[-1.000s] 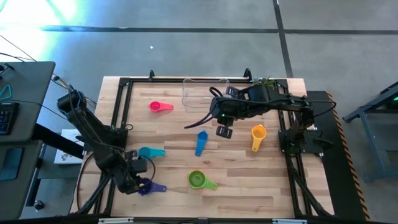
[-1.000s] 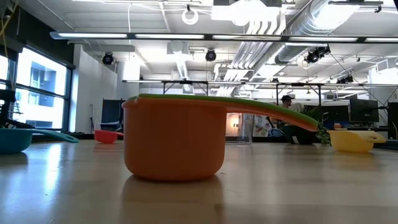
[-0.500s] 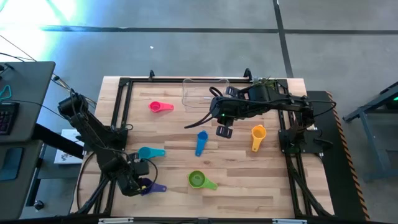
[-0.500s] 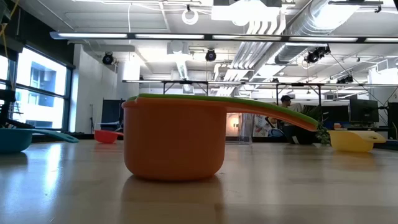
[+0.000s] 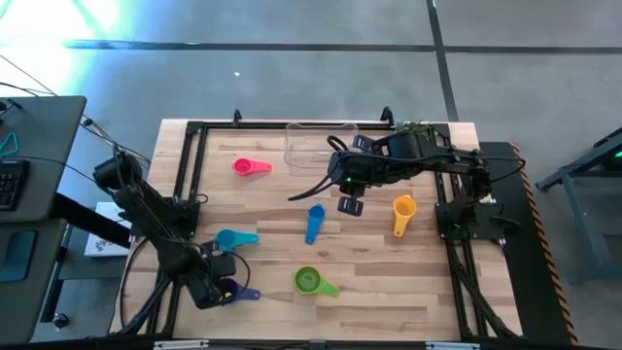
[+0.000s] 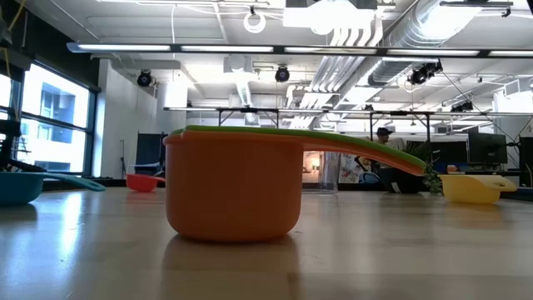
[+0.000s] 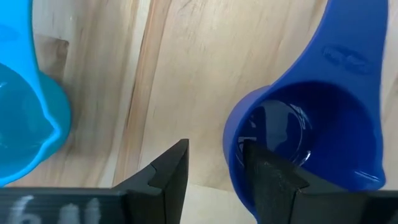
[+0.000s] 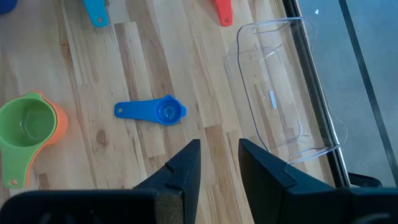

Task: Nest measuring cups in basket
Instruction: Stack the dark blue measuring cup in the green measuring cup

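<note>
The purple cup lies near the table's near-left corner. In the left wrist view its bowl looks deep blue. My left gripper is open and low over it, one finger inside the bowl and one outside the wall. The other cups lie apart on the wood: teal, pink, blue, yellow, and a green cup nested in an orange one. The clear basket stands at the far edge. My right gripper hovers open over the middle, holding nothing. My left gripper straddles the bowl wall of the purple cup on the side away from the handle. One finger is inside the bowl and the other is outside. The cup rests on the table. I cannot tell whether either finger touches it.
The teal cup lies close beside my left gripper. A small potted plant stands at the far right, next to the basket. A black frame rail borders the table. Bare wood lies between the blue cup and the basket.
My left arm has shifted slightly toward the near edge at the purple cup. The right arm and all the cups have stayed where they were.
</note>
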Motion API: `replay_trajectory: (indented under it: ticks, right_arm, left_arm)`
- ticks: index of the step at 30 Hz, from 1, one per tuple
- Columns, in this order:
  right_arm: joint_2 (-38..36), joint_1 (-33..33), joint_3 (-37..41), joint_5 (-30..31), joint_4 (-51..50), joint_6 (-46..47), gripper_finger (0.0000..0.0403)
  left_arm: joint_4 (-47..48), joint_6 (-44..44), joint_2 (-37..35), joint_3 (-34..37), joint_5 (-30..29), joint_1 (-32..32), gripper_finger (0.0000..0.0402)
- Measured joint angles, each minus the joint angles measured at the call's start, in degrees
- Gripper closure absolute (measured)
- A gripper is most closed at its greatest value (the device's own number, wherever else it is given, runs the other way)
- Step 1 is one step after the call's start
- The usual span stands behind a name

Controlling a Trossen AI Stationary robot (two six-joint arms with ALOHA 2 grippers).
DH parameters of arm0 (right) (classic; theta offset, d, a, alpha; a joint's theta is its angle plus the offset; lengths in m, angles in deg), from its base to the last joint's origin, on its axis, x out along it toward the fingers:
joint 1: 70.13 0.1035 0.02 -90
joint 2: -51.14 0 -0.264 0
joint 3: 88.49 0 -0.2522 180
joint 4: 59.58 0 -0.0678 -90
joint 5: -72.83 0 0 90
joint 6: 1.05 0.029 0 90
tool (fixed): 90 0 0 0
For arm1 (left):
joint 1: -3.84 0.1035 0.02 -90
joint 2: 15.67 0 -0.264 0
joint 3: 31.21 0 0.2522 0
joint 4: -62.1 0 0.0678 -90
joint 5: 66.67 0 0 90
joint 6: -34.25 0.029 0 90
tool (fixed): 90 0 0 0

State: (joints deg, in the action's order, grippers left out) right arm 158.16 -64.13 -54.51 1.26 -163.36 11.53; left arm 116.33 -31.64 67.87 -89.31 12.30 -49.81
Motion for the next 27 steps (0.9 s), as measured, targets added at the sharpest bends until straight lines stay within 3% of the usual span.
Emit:
replay_trajectory:
  ticks: [15, 27]
  right_arm:
    - [0.0, 0.0, 0.0, 0.0, 0.0, 0.0, 0.0302]
    - [0.0, 0.0, 0.0, 0.0, 0.0, 0.0, 0.0302]
  left_arm:
    - [-0.1, 0.1, 1.8, 0.0, 0.6, 0.0, 0.0390]
    - [-0.5, 2.9, 1.5, 0.0, 3.1, 5.1, 0.0397]
